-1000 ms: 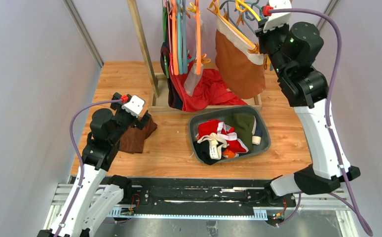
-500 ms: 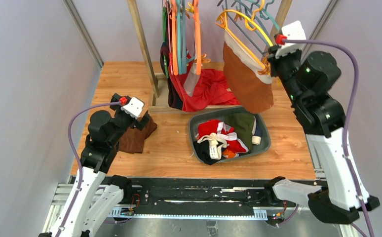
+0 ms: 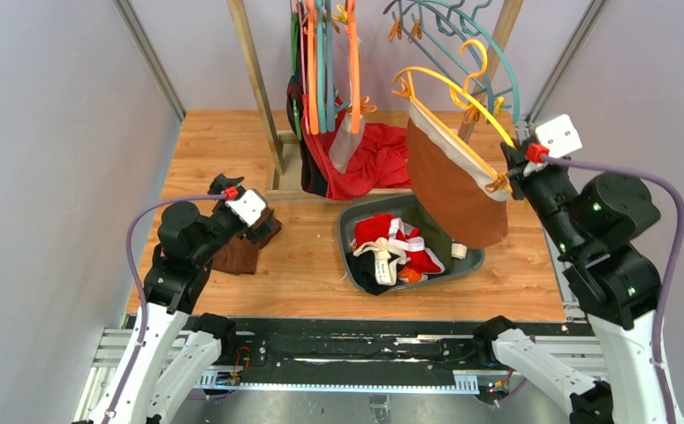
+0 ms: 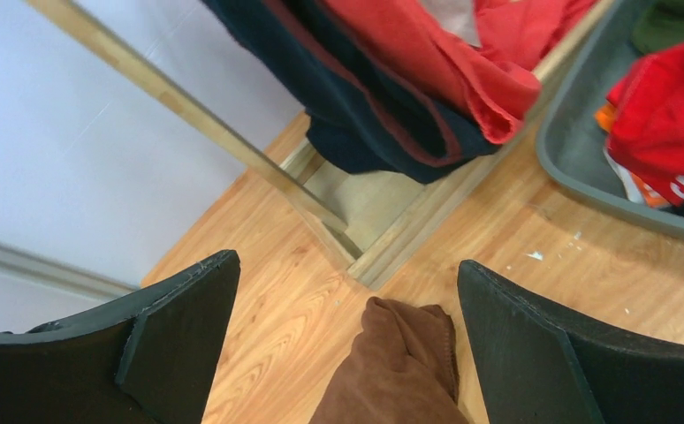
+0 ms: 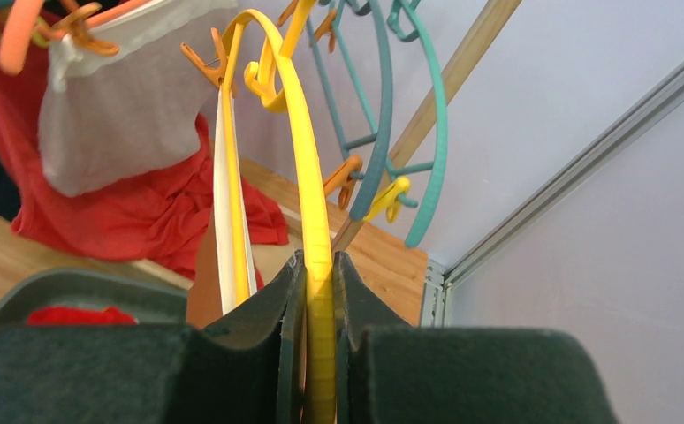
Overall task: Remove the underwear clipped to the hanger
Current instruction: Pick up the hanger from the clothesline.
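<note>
My right gripper (image 3: 517, 162) is shut on a yellow hanger (image 3: 452, 92), which also shows in the right wrist view (image 5: 307, 185). It holds the hanger off the rack, above the grey bin (image 3: 467, 231). Brown briefs with a white waistband (image 3: 453, 190) hang clipped to the hanger by orange clips. Pale beige briefs (image 3: 345, 141) hang clipped to an orange hanger (image 3: 353, 66) on the rack. Red briefs with white trim (image 3: 391, 237) and black ones (image 3: 367, 272) lie in the bin. My left gripper (image 4: 347, 291) is open above a dark brown cloth (image 4: 405, 367) on the table.
A wooden rack post (image 3: 254, 84) and its base frame (image 3: 284, 185) stand at the back. A large red cloth (image 3: 369, 163) hangs low on the rack. Teal hangers (image 3: 449, 40) remain on the rack's right side. Grey walls close in both sides.
My right gripper has carried the yellow hanger with the brown briefs off the rack, toward me and to the right, lower over the bin. The left gripper shifted slightly nearer.
</note>
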